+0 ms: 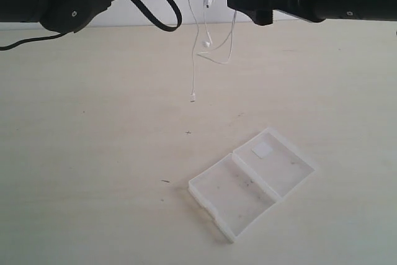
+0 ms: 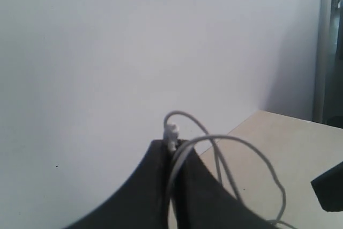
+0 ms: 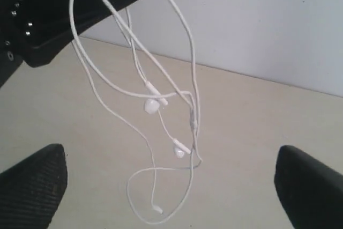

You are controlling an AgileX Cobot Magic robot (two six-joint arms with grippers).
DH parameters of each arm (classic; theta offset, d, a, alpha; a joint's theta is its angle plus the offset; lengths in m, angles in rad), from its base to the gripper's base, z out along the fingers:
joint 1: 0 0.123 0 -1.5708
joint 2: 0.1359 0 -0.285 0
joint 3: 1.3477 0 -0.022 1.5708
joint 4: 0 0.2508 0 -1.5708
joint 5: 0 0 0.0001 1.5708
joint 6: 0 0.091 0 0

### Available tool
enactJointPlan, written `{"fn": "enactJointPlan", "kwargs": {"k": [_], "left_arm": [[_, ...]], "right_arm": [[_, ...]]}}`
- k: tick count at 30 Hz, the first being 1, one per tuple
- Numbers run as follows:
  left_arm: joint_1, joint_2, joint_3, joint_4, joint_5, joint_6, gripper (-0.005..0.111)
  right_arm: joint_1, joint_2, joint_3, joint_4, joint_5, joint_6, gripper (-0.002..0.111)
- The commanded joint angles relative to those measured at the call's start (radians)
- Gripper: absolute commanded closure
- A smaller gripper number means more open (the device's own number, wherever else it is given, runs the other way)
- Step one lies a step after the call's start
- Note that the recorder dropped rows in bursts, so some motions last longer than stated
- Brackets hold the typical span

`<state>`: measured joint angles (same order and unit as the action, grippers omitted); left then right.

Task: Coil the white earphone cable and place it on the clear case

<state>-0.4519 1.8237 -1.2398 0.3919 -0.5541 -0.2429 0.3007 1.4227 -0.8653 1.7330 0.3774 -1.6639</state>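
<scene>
The wide pale beige tabletop (image 1: 93,153) stretches below me. On it, toward the near side, the shallow clear plastic case (image 1: 251,181) lies opened flat, two hinged halves, one with a small white patch. My black right gripper (image 3: 171,186) is spread wide with nothing in it. My left gripper (image 2: 172,146) is pressed together, pinching the thin white earphone cable (image 3: 151,105), which dangles in loose loops above the table, well apart from the case

The white earphone cable (image 1: 195,72) hangs in loose tangled loops; the clear case (image 1: 251,181) lies opened flat
</scene>
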Motion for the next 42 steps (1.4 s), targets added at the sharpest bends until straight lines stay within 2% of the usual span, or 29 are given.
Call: {"fn": "enactJointPlan", "kwargs": {"k": [1,10,16,22,26,42], "left_arm": [[0.001,-0.010,-0.008,-0.007,0.002,-0.004,0.107],[0.001,-0.010,-0.008,-0.007,0.004,-0.004,0.107],[0.001,-0.010,-0.008,-0.007,0.004,-0.004,0.107],[-0.007,-0.010,-0.008,-0.007,0.010,-0.004,0.107],[-0.007,-0.010,-0.008,-0.007,0.014,-0.004,0.107],[-0.007,-0.010,-0.008,-0.007,0.014,-0.004,0.107]], "right_arm": [[0.002,-0.002,0.007,0.011,0.013,-0.009,0.003],[0.002,0.086,0.007,-0.051,0.198,-0.087,0.003],[0.002,0.194,0.007,0.007,0.201,-0.090,0.003],[0.002,0.256,-0.055,0.011,0.167,-0.210,0.003],[0.002,0.270,-0.109,0.011,0.165,-0.195,0.003],[0.002,0.350,-0.129,0.011,0.118,-0.173,0.003]]}}
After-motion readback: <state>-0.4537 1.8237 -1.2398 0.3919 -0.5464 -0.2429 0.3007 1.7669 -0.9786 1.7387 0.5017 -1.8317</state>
